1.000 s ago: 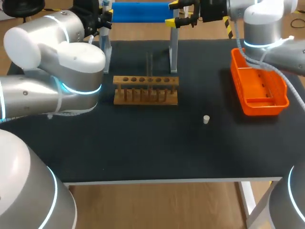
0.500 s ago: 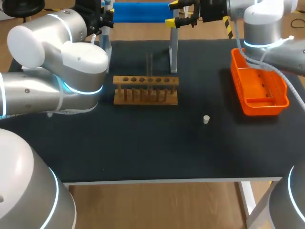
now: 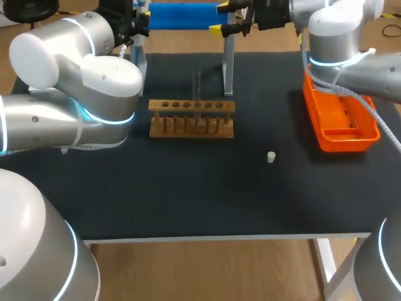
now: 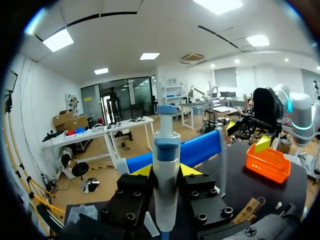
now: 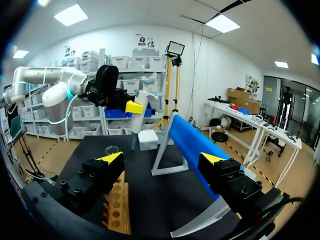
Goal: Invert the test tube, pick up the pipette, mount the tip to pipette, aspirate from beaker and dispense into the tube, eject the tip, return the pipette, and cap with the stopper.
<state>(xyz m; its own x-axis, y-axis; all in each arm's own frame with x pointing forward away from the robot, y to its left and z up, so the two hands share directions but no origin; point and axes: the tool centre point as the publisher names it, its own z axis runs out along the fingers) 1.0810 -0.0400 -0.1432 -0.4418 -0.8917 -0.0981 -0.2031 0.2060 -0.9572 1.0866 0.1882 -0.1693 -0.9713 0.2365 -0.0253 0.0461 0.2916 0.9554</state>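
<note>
Left gripper [image 4: 166,171]: was clamped on a white-and-blue plastic pipette [image 4: 165,145], upright, at the far edge of the black table [image 3: 188,200]. Right gripper [image 5: 161,159]: fingers stood apart, empty, at the far edge by the blue-barred white stand [image 3: 185,15]. Thin glass test tube [image 3: 196,86]: stood in the brown wooden rack [image 3: 191,118], mid-table. Small white stopper [image 3: 270,157]: lay nearer the front edge, right of the rack. Orange plastic basket [image 3: 341,119]: sat at the right edge.

Orange plastic bin [image 3: 344,143] lay at the right side of the black tabletop [image 3: 188,188]; a wooden rack with holes [image 3: 192,106] stood mid-table, before a blue bar on grey legs [image 3: 182,15].
</note>
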